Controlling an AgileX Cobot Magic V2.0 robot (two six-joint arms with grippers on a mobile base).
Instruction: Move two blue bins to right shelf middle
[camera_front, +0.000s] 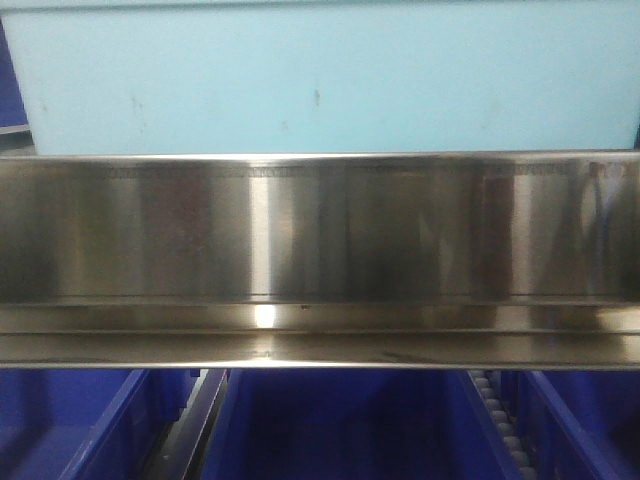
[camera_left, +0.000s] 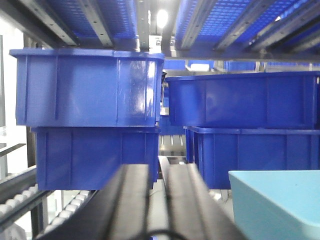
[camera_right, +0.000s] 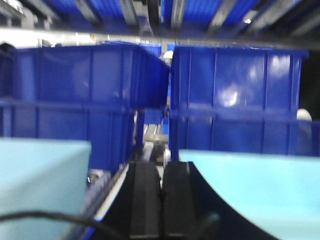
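Observation:
In the left wrist view, two dark blue bins are stacked at the left, one (camera_left: 87, 87) on another (camera_left: 95, 155), and a second stack (camera_left: 240, 100) stands at the right. My left gripper (camera_left: 159, 167) points at the gap between the stacks, open by a narrow slit and holding nothing. A light blue bin (camera_left: 275, 205) sits close at its right. My right gripper (camera_right: 161, 165) is shut and empty. It lies between two light blue bins (camera_right: 40, 185) (camera_right: 250, 185) and faces dark blue bins (camera_right: 75, 95) (camera_right: 235, 100). No gripper shows in the front view.
A steel shelf beam (camera_front: 320, 250) crosses the front view, with a light blue bin (camera_front: 320, 75) above it and dark blue bins (camera_front: 340, 420) below. Roller rails (camera_left: 20, 200) run under the stacks. Shelf rails (camera_left: 150, 20) pass overhead.

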